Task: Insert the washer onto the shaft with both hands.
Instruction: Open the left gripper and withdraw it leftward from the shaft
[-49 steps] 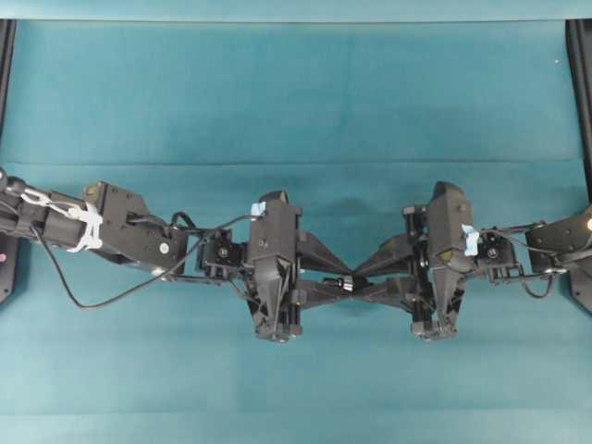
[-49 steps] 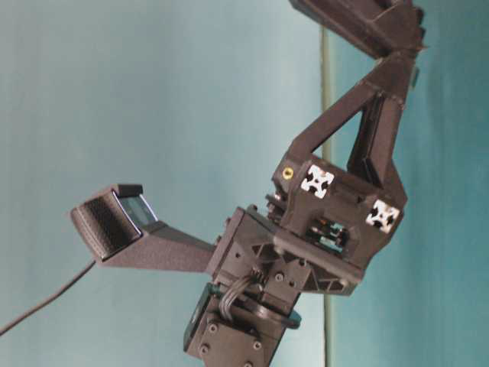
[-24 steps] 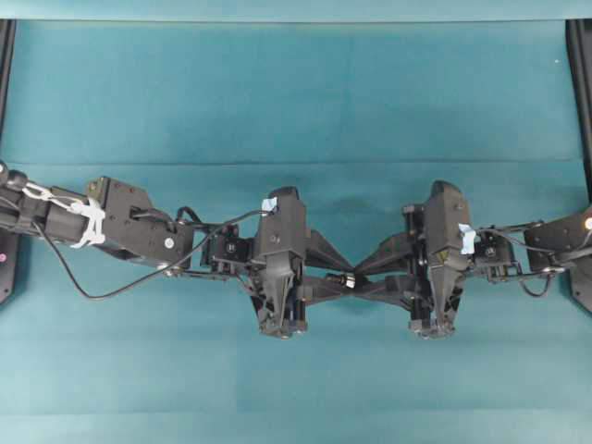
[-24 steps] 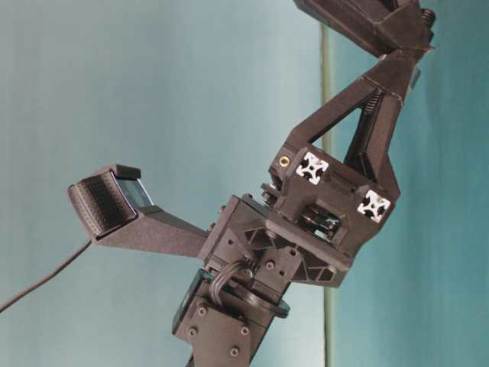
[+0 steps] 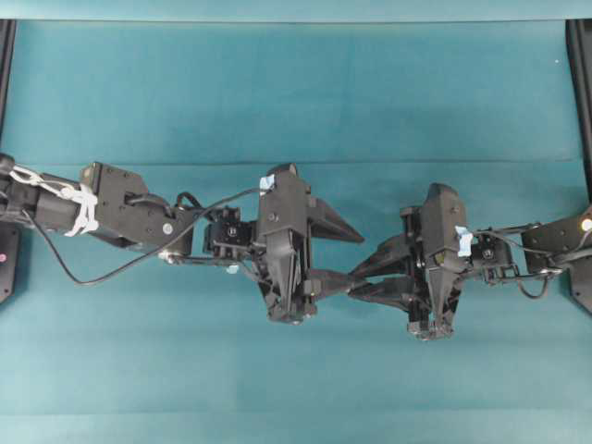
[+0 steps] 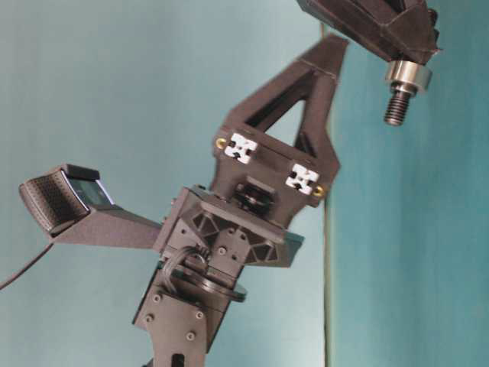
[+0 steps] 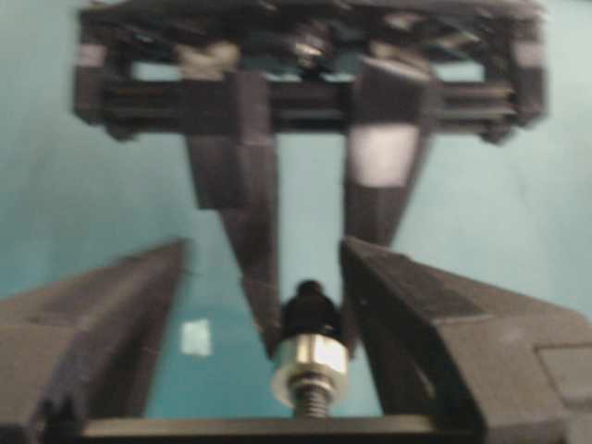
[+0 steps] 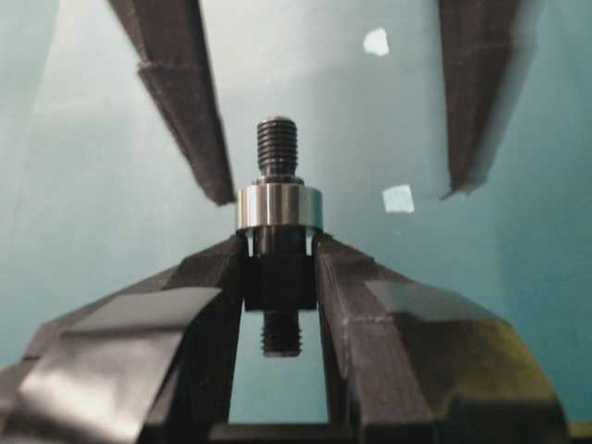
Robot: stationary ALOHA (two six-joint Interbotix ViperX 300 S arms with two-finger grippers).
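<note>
left gripper [image 5: 344, 254]: I've just let go, jaws wide, nothing held
right gripper [image 8: 277, 268]: clamped on the shaft [image 8: 277, 143]
washer [image 8: 278, 206]: now seated on shaft; insertion looks done

Right gripper [image 8: 277, 268]: closed on the shaft, one finger pressed to each side of it.
Shaft [image 8: 277, 277]: held upright between the fingertips, a threaded end shown beyond them and another behind.
Washer [image 8: 278, 206]: seated around the shaft, resting on the fingertips.
Left gripper [image 8: 324, 129]: spread wide beyond the washer, touching nothing.
Tape squares [image 8: 399, 198]: two seen on the cloth beyond.
</note>
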